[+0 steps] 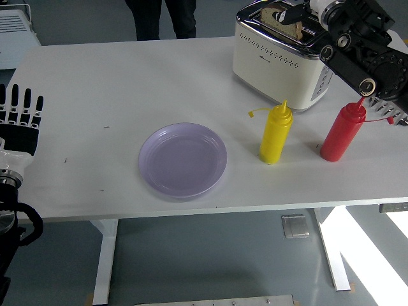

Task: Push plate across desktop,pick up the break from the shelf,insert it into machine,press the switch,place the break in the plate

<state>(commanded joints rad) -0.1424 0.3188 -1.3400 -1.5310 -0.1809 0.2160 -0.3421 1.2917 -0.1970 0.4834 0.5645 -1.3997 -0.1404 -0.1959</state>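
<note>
A slice of bread stands in the slot of the cream toaster at the back right of the table. My right hand reaches in from the upper right. Its black fingers stretch out over the top of the slice, and nothing is lifted. Much of the hand is cut off by the picture's top edge. The lilac plate lies empty near the table's front middle. My left hand rests at the left edge with its fingers spread, holding nothing.
A yellow squeeze bottle and a red squeeze bottle stand in front of the toaster. A metal rack pokes in at the right edge behind my forearm. A person's legs stand beyond the far side.
</note>
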